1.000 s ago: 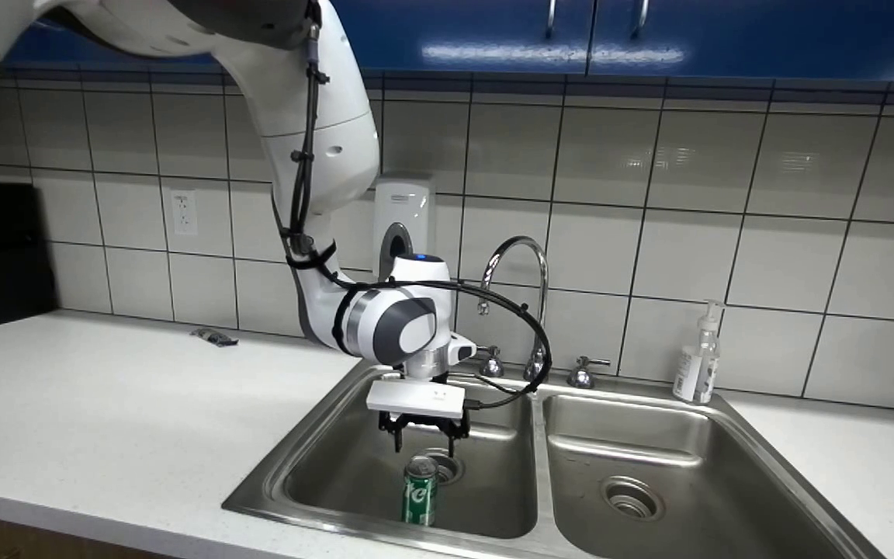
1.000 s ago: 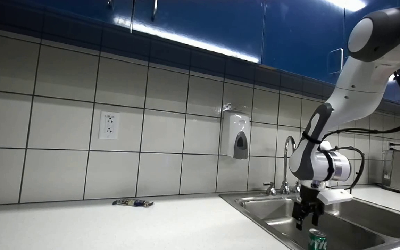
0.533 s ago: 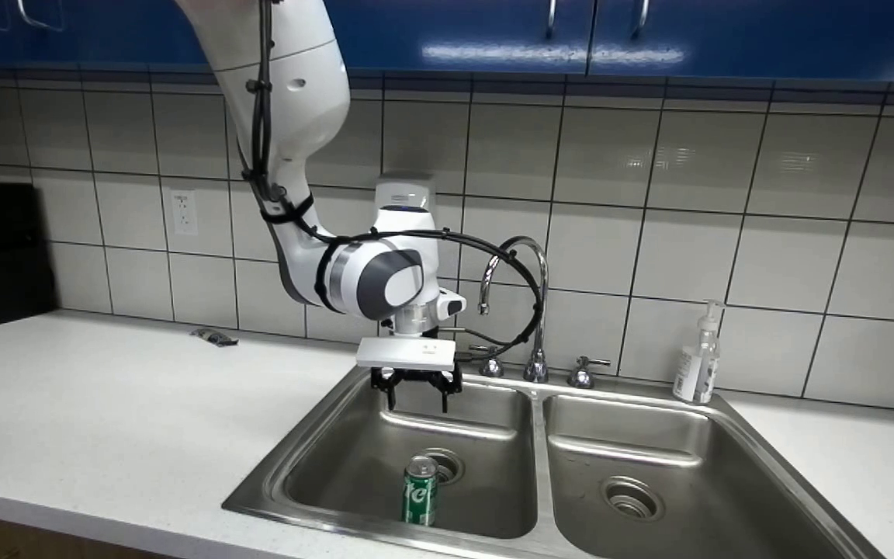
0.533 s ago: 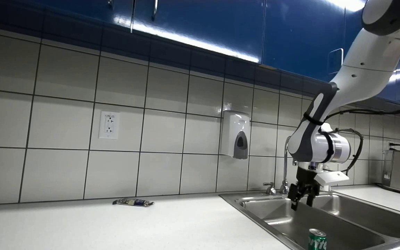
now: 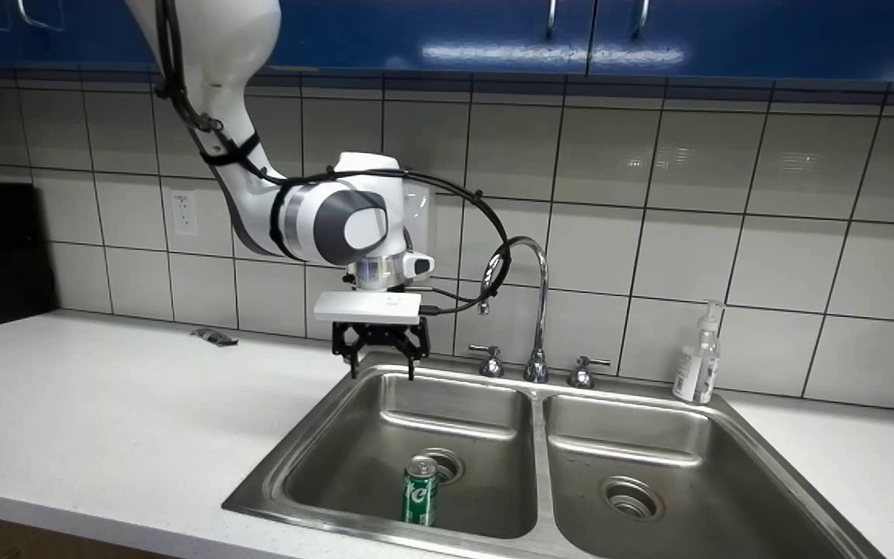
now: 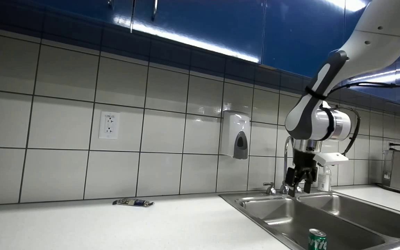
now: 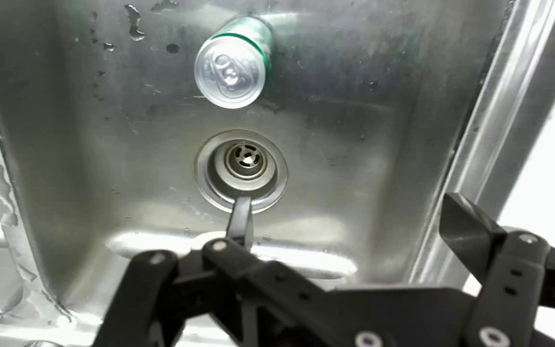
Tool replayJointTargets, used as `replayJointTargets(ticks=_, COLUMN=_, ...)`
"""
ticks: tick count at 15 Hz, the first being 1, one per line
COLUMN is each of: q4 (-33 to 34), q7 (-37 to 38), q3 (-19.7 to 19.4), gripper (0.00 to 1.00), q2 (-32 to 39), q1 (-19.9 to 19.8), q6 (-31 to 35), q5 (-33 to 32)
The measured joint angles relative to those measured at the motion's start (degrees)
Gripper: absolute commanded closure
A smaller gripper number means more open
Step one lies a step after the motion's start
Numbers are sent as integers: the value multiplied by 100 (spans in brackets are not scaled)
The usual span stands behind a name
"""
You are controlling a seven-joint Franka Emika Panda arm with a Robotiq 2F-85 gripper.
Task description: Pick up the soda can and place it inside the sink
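Note:
The green soda can [image 5: 419,497] with a silver top stands upright inside the sink [image 5: 542,481], in the same basin as a round drain. In an exterior view the can [image 6: 317,239] is cut off by the bottom edge. The wrist view shows the can [image 7: 231,72] from above, beyond the drain on the sink [image 7: 345,125] floor. My gripper [image 5: 382,374] hangs above the back edge of that basin, well above and apart from the can. It also shows in an exterior view [image 6: 299,193]. In the wrist view the gripper [image 7: 347,205] has widely parted fingers with nothing between them.
A curved chrome faucet [image 5: 540,310] with two handles stands behind the sink, right of my gripper. A clear pump bottle [image 5: 698,361] stands at the sink's back right corner. A small wrapper [image 5: 214,337] lies on the white counter [image 5: 129,411]. A soap dispenser [image 6: 235,135] hangs on the wall.
My arm and gripper have risen and moved back away from the can, toward the wall and slightly left in an exterior view. The can has stayed in place. The gripper stays open.

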Motion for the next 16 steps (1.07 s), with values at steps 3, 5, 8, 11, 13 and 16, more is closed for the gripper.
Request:
replayJointTargets(ticks=3, q4=-315, q7=0, q3=-114, gripper=0, q2=-498, q1=364, q6=-352, q5=46)
replayJointTargets(ticks=5, q4=-519, q7=0, q3=-195, gripper=0, q2=-779, q1=592, q6=-560, q5=53)
replayJointTargets(ticks=8, q4=-787, q7=0, q3=-322, gripper=0, q2=-1137, q1=897, q6=-922, q5=53)
replayJointTargets(ticks=11, q4=-1021, q7=0, q3=-438, gripper=0, q2=-1471, q1=1137, q6=-1294, q5=52)
replayJointTargets(ticks=13, q4=-1179, q7=0, q3=-499, gripper=0, q2=-1708, q1=1263, q6=-1517, q5=49)
replayJointTargets(ticks=16, q4=-1423, q7=0, q3=-568, gripper=0, q2=-2087, q1=1416, q6=-1838, q5=39)
